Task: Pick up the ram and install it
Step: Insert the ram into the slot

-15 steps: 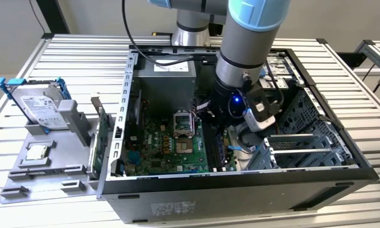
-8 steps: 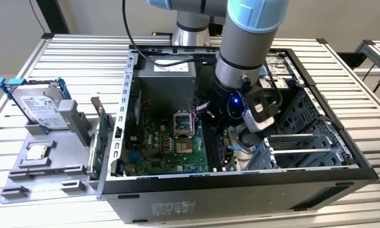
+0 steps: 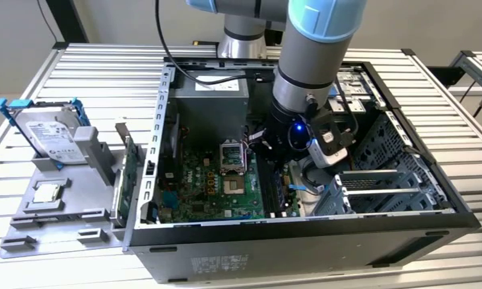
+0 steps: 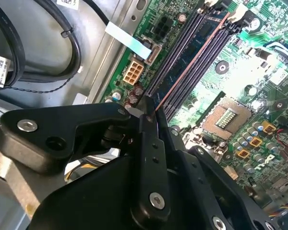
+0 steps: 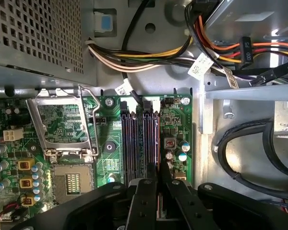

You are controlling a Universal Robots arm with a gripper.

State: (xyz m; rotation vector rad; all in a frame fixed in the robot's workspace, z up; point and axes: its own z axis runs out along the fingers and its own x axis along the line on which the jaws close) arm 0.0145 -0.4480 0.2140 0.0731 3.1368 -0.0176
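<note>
Evidently the work stands at the seating stage: the gripper [image 4: 151,111] is down inside the open computer case [image 3: 434,232], over the black memory slots [image 5: 140,139] of the motherboard [image 3: 225,186], and its fingers are nearly closed on the middle of the ram [image 4: 192,57] — a thin strip seen edge-on, running along one slot with its reddish top edge catching the light. Whether the stick is fully home cannot be told. The risk, judging from here, is misalignment: if the ram sits slightly skewed to the slot, or its notch is off, downward pressure could jam it or stress the board; the white latches [image 5: 128,101] at the far end of the slots would then fail to close. The cable bundle [image 5: 134,57] beyond the slots lies near enough to snag the arm if it swings that way. The second wrist view shows the strip's edge clearly along the slot; the first wrist view looks straight down the slots and shows the open processor socket [image 5: 72,179] beside them, but the ram is hard to pick out there. The exterior view adds the surroundings — a hard drive [image 3: 52,135] in its holder on the slatted bench [image 3: 466,192], outside the case.
</note>
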